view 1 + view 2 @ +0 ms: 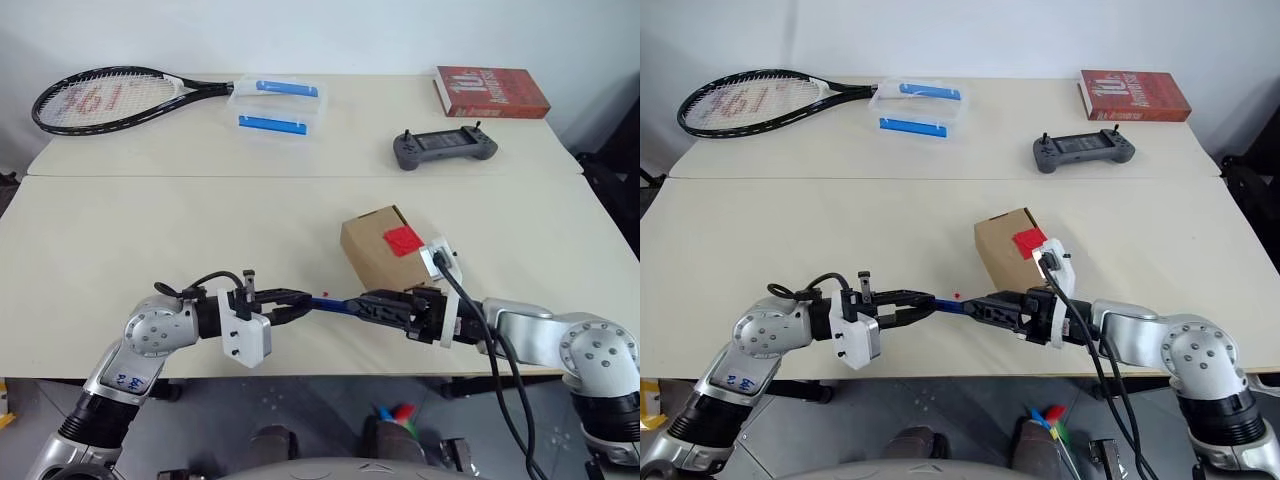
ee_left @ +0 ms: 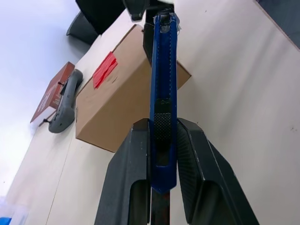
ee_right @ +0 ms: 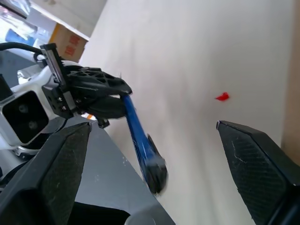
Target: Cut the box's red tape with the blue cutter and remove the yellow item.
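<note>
Cutter held level between both hands, above the surface's near edge

The left hand (image 1: 292,300) clamps the blue cutter (image 1: 335,305); the right hand (image 1: 385,306) gapes wide, seemingly around its far end, the box (image 1: 385,250) just behind.

Your inventory of surfaces:

- Small brown cardboard box (image 1: 375,245): matt, plain paper board, smooth faces.
- Square of red tape (image 1: 404,240): glossy, slightly wrinkled film.
- Slim dark blue plastic cutter (image 2: 163,93): smooth satin shell with a black, finely ribbed slider.
- Left gripper (image 2: 163,180), black plastic fingers (image 2: 133,178): matt, lightly grained.
- Right gripper (image 3: 150,183), same black plastic, scuffed with fine scratches.
- Pale beige tabletop (image 1: 150,230): smooth, matt laminate.
- Clear plastic container (image 1: 277,105) at your tabletop's far edge: glossy, see-through.
- Red book (image 1: 492,92), far right corner: shiny printed cover.
</note>
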Robot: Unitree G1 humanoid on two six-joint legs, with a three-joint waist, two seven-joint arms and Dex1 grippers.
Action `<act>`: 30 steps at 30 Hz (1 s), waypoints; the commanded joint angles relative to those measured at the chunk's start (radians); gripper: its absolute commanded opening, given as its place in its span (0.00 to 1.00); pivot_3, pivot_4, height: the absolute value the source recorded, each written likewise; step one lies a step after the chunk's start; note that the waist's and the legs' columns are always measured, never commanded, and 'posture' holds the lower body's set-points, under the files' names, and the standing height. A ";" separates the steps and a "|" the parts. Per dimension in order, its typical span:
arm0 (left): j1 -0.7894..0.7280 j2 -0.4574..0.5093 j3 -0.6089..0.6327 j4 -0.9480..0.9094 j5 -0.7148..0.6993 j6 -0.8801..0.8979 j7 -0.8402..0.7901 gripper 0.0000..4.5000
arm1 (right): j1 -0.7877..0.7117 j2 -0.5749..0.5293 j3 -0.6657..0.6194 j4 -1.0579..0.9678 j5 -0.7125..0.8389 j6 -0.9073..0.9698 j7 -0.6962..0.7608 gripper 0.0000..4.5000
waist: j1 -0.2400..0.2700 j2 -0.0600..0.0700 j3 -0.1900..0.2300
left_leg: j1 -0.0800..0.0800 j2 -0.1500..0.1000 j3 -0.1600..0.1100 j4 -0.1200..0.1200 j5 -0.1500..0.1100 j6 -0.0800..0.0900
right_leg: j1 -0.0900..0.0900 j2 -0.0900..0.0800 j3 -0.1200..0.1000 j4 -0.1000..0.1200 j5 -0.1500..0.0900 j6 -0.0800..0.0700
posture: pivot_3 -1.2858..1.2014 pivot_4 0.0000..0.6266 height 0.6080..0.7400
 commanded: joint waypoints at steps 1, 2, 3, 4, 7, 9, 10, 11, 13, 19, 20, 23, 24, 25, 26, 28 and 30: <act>-0.006 -0.009 -0.005 -0.041 0.005 0.007 0.013 0.10 | -0.012 0.023 0.016 0.015 -0.040 0.006 0.026 1.00 | 0.000 0.000 0.000 | 0.000 0.000 0.000 0.000 0.000 0.000 | 0.000 0.000 0.000 0.000 0.000 0.000 | 0.52 0.24 1.00; -0.006 -0.011 -0.006 -0.043 0.008 0.012 0.016 0.10 | -0.014 0.025 0.019 0.016 -0.048 0.011 0.033 1.00 | 0.000 0.000 0.000 | 0.000 0.000 0.000 0.000 0.000 0.000 | 0.000 0.000 0.000 0.000 0.000 0.000 | 0.52 0.24 1.00; -0.006 -0.013 -0.007 -0.044 0.009 0.014 0.017 0.10 | -0.015 0.029 0.019 0.019 -0.056 0.013 0.035 1.00 | 0.000 0.000 0.000 | 0.000 0.000 0.000 0.000 0.000 0.000 | 0.000 0.000 0.000 0.000 0.000 0.000 | 0.52 0.24 1.00; -0.005 -0.013 -0.008 -0.045 0.012 0.017 0.018 0.10 | -0.013 0.030 0.021 0.019 -0.062 0.016 0.037 0.96 | 0.000 0.000 0.000 | 0.000 0.000 0.000 0.000 0.000 0.000 | 0.000 0.000 0.000 0.000 0.000 0.000 | 0.52 0.24 1.00; -0.002 -0.016 -0.010 -0.051 0.017 0.025 0.021 0.10 | -0.008 0.035 0.024 0.018 -0.076 0.024 0.041 0.79 | 0.002 0.000 0.000 | 0.000 0.000 0.000 0.000 0.000 0.000 | 0.000 0.000 0.000 0.000 0.000 0.000 | 0.52 0.24 1.00; -0.003 -0.018 -0.011 -0.053 0.020 0.030 0.023 0.10 | -0.006 0.040 0.024 0.018 -0.080 0.029 0.041 0.64 | 0.002 0.000 0.000 | 0.000 0.000 0.000 0.000 0.000 0.000 | 0.000 0.000 0.000 0.000 0.000 0.000 | 0.52 0.24 1.00; -0.004 -0.020 -0.011 -0.055 0.021 0.035 0.025 0.10 | -0.005 0.043 0.023 0.016 -0.081 0.030 0.042 0.55 | 0.002 0.000 0.000 | 0.000 0.000 0.000 0.000 0.000 0.000 | 0.000 0.000 0.000 0.000 0.000 0.000 | 0.52 0.24 1.00; -0.005 -0.022 -0.012 -0.058 0.022 0.038 0.027 0.10 | -0.003 0.044 0.022 0.012 -0.076 0.032 0.043 0.48 | 0.001 0.000 0.000 | 0.000 0.000 0.000 0.000 0.000 0.000 | -0.001 0.000 0.000 0.000 0.000 0.000 | 0.52 0.24 1.00; -0.008 -0.025 -0.011 -0.059 0.023 0.043 0.028 0.10 | -0.002 0.046 0.018 0.009 -0.069 0.034 0.038 0.40 | 0.001 0.000 0.000 | -0.001 0.000 0.000 -0.001 0.000 0.000 | -0.001 0.000 0.000 0.000 0.000 0.000 | 0.52 0.24 1.00; -0.007 -0.029 -0.015 -0.063 0.022 0.044 0.024 0.10 | 0.002 0.058 0.009 0.010 -0.067 0.027 0.026 0.40 | 0.001 0.000 0.000 | -0.001 0.000 0.000 -0.001 0.000 0.000 | -0.001 0.000 0.000 0.000 0.000 0.000 | 0.52 0.24 1.00; -0.007 -0.030 -0.016 -0.064 0.022 0.045 0.024 0.10 | 0.002 0.061 0.008 0.011 -0.066 0.026 0.024 0.40 | 0.001 0.000 0.000 | -0.001 0.000 0.000 -0.001 0.000 0.000 | -0.001 0.000 0.000 0.000 0.000 0.000 | 0.52 0.24 1.00; -0.008 -0.030 -0.017 -0.062 0.021 0.044 0.023 0.10 | 0.000 0.074 0.005 0.016 -0.058 0.019 0.017 0.40 | 0.001 0.000 0.000 | -0.001 0.000 0.000 -0.001 0.000 0.000 | -0.001 0.000 0.000 0.000 0.000 0.000 | 0.52 0.24 1.00; -0.008 -0.030 -0.017 -0.062 0.021 0.044 0.023 0.10 | 0.000 0.077 0.004 0.017 -0.056 0.018 0.015 0.40 | 0.001 0.000 0.000 | -0.001 0.000 0.000 -0.001 0.000 0.000 | -0.001 0.000 0.000 0.000 0.000 0.000 | 0.52 0.24 1.00; -0.009 -0.030 -0.017 -0.062 0.021 0.045 0.023 0.10 | -0.001 0.081 0.002 0.020 -0.052 0.017 0.012 0.40 | 0.001 0.000 0.000 | -0.001 0.000 0.000 -0.001 0.000 0.000 | -0.001 0.000 0.000 0.000 0.000 0.000 | 0.52 0.24 1.00; -0.009 -0.031 -0.017 -0.063 0.022 0.046 0.024 0.10 | -0.001 0.083 0.001 0.021 -0.052 0.016 0.011 0.40 | 0.001 0.000 0.000 | -0.001 0.000 0.000 -0.001 0.000 0.000 | -0.001 0.000 0.000 0.000 0.000 0.000 | 0.52 0.24 1.00; -0.009 -0.032 -0.017 -0.064 0.023 0.048 0.026 0.10 | -0.001 0.089 -0.002 0.026 -0.050 0.012 0.008 0.40 | 0.001 0.000 0.000 | -0.001 0.000 0.000 -0.001 0.000 0.000 | -0.001 0.000 0.000 0.000 0.000 0.000 | 0.52 0.24 1.00; -0.007 -0.033 -0.018 -0.065 0.025 0.048 0.027 0.10 | -0.001 0.095 -0.003 0.031 -0.036 0.010 -0.001 0.40 | 0.001 0.000 0.000 | -0.001 0.000 0.000 -0.001 0.000 0.000 | -0.001 0.000 0.000 0.000 0.000 0.000 | 0.52 0.24 1.00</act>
